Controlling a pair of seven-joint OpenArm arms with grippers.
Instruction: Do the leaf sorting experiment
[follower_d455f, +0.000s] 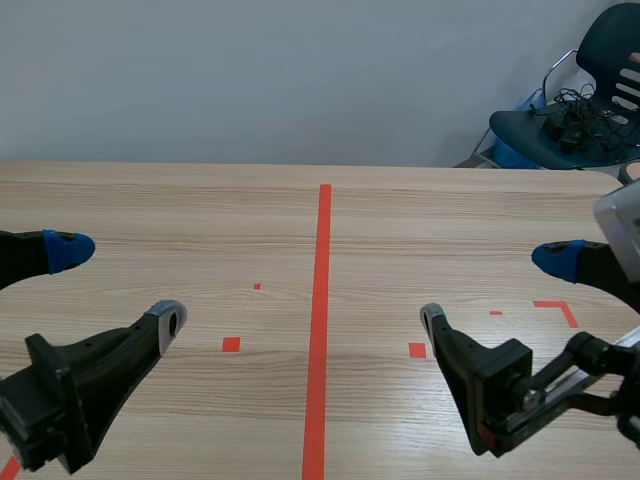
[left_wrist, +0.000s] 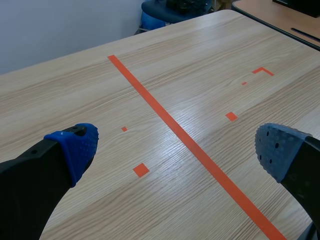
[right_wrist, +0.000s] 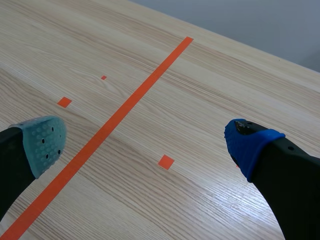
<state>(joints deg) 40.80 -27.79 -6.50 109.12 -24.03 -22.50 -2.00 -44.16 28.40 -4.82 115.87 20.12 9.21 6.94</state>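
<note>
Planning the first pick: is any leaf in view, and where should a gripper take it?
None shows in any view: the table carries only tape marks. The left gripper and right gripper hang open above it, so no grip point or side can be chosen.

A wooden table (follower_d455f: 200, 210) meets a grey wall (follower_d455f: 250, 70); dark chair (follower_d455f: 580, 110) beyond.

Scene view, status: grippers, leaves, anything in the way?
Left gripper open, high over the table. Right gripper open, likewise. No leaves in any view. Only orange tape marks between the arms.
</note>
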